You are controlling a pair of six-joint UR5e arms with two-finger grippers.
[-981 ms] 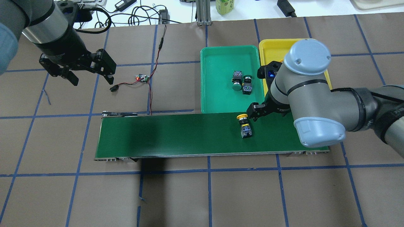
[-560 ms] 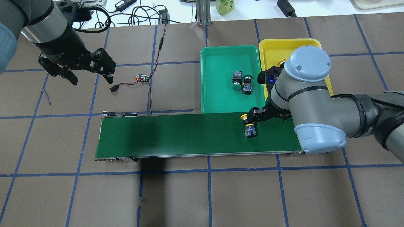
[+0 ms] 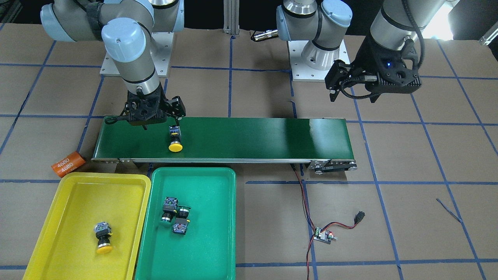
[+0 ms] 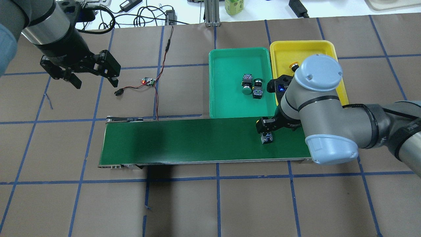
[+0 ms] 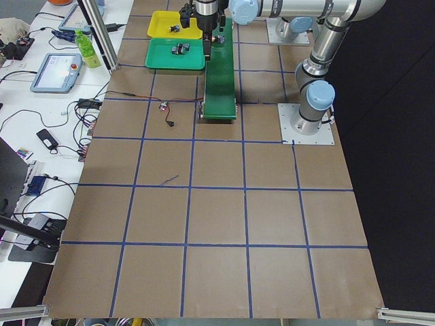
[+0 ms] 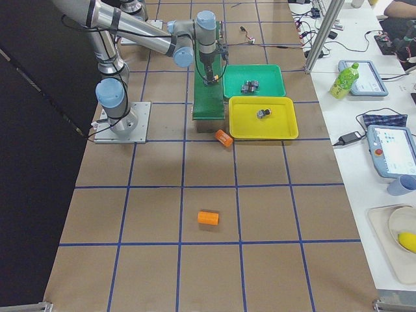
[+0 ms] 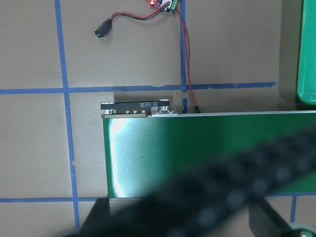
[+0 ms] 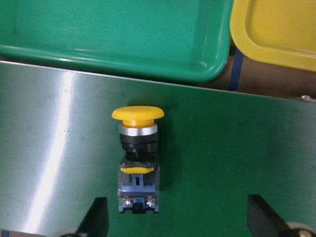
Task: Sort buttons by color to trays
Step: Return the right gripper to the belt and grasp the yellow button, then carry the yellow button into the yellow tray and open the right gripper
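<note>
1. The right hand (image 4: 267, 126) hangs low over the green belt (image 3: 253, 136), near the belt's right end. Its fingers (image 8: 98, 218) are released and spread wide, one on each side of a yellow button (image 8: 138, 148), and touch neither side of it.
2. That yellow button lies on its side on the belt. Its cap points toward the trays and its grey-and-blue body points toward the robot.
3. The yellow tray (image 3: 78, 202) and the green tray (image 3: 206, 241) lie edge to edge on the surface (image 3: 408, 163), just past the belt's far edge at its right end. The yellow tray is the outer one.
4. A second yellow button (image 3: 103, 235) lies on its side near the middle of the yellow tray.
5. Two green buttons (image 3: 168, 212) lie against each other in the green tray, in the half nearer the belt.
6. The left hand (image 4: 97, 85) hangs high above the surface near the belt's left end. Its fingers are spread and it holds nothing.
7. A small circuit board (image 3: 323, 234) with red and black wires lies on the surface beyond the belt's far edge, near its left end.
8. An orange cylinder (image 3: 68, 163) lies by the yellow tray's corner, beside the belt's right end.
</note>
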